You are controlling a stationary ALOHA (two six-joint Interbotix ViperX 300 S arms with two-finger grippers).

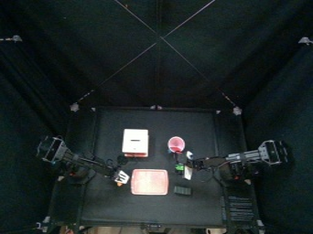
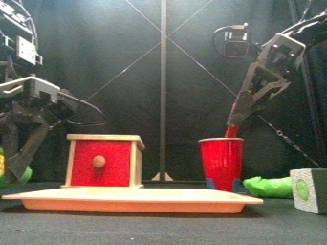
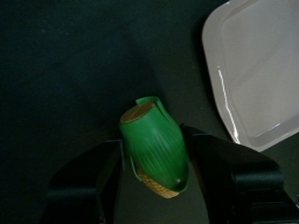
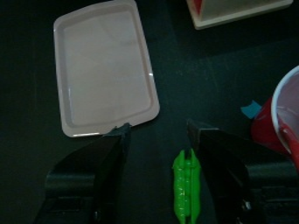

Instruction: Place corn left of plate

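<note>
Beside the plate [image 3: 260, 66], on its left, the left gripper [image 3: 156, 171] has its jaws open around the corn [image 3: 156, 153] — green husk, yellow tip — just above the table. The grasp is not yet made; the next move calls for closing on the corn and lifting it, clear of the plate's rim. The right gripper [image 4: 156, 144] hangs open on the plate's other side, holding nothing. No writing is legible anywhere.

Plate [image 4: 103, 68] smooth glossy plastic; corn [image 3: 156, 149] husk ribbed, probably plastic.

pink plate [image 1: 149, 183] front centre, left claw [image 1: 121, 175] beside it
</note>
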